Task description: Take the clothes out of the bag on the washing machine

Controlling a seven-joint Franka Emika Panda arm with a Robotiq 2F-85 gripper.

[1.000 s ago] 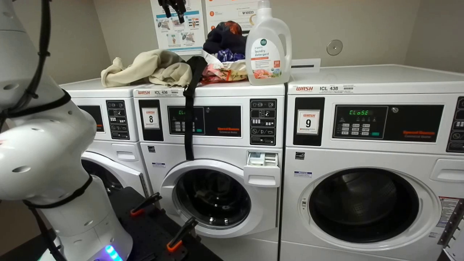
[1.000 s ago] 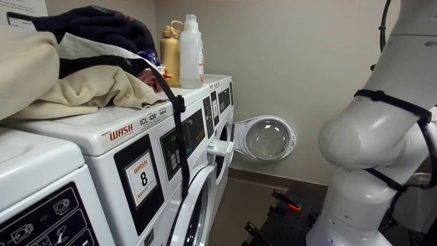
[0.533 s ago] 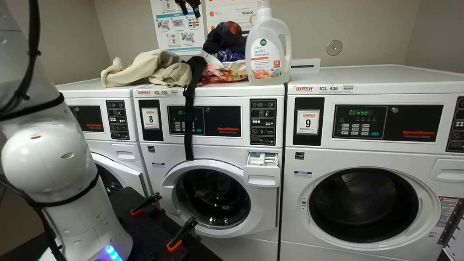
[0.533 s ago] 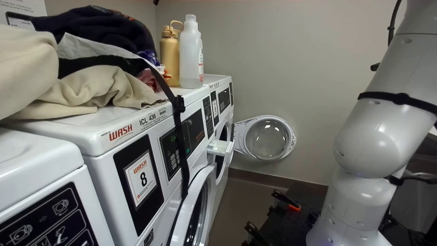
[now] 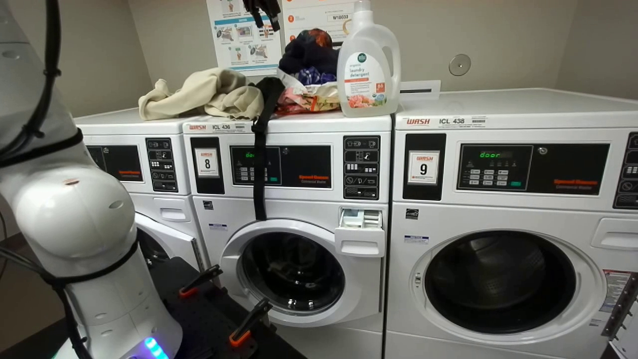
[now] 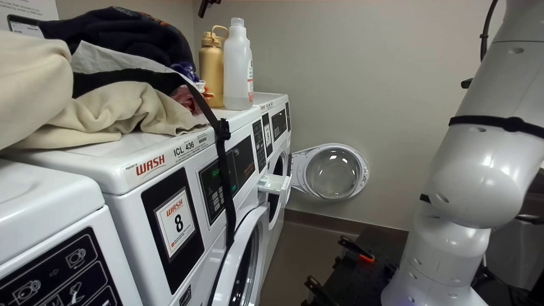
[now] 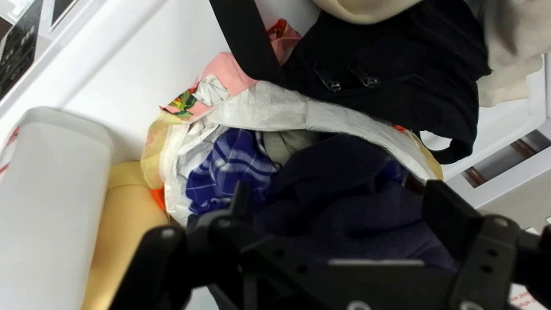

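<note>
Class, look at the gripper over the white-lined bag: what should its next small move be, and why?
Probably lower the open gripper onto the navy garment: the wrist view shows that garment between the parted fingers, in the mouth of the white-lined bag, while both exterior views show the gripper clear of it.

Claw cut off @ top, ext. views.

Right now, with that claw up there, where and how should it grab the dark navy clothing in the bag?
I'd pinch the loose middle folds of the navy garment, coming from above: they heap up over the bag's rim, and the gripper hangs higher with its jaws apart. From one side, the detergent bottle and tan bottle would likely crowd it.
</note>
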